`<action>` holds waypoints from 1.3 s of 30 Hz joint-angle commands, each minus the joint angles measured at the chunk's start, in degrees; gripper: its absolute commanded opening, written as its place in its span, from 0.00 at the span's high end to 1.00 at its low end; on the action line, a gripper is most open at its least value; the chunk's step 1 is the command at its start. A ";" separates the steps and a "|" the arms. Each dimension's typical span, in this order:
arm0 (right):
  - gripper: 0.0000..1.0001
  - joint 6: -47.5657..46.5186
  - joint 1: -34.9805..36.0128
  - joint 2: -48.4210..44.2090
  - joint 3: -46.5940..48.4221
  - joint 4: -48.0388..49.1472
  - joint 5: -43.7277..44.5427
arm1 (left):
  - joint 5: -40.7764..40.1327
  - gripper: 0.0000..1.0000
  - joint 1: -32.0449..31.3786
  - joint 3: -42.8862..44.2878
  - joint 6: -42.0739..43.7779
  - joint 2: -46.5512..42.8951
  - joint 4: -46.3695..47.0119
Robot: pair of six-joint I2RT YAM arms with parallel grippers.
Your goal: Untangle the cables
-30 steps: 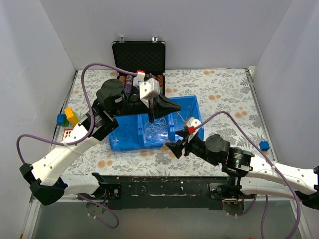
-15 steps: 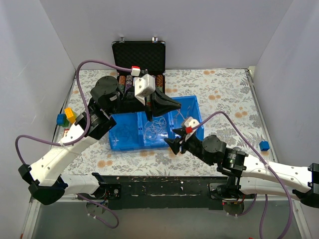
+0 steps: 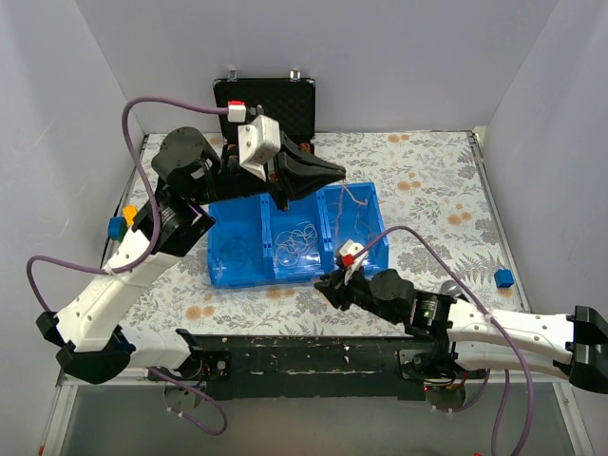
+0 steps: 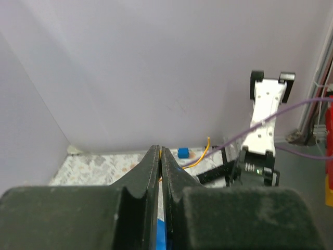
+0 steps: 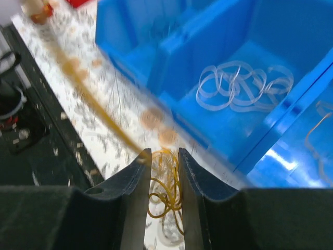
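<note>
- Floral-patterned bench (image 3: 427, 180) fills a white-walled booth.
- Near the front edge, right gripper (image 5: 161, 152) fingers close around a yellow clump of cables (image 5: 164, 182), one strand stretched taut.
- Pale loops (image 5: 242, 86) lie in the blue tray (image 3: 237, 256).
- Farther back, left gripper (image 4: 160, 156) fingers are pressed together on a yellow strand (image 4: 200, 156).

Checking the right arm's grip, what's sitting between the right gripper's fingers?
A clump of yellow cables sits between the right gripper's fingers, seen in the right wrist view.
</note>
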 commanded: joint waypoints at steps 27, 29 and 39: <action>0.62 9.58 0.04 4.36 -13.07 1.40 -4.83 | -35.83 1.00 0.20 22.63 27.97 11.96 46.09; 0.59 9.41 0.04 4.71 -12.89 1.14 -4.74 | -36.28 1.00 0.20 25.70 31.40 13.54 48.31; 0.47 9.14 0.13 7.26 -11.93 -0.97 -4.48 | -33.29 1.00 0.20 35.19 46.43 18.29 54.20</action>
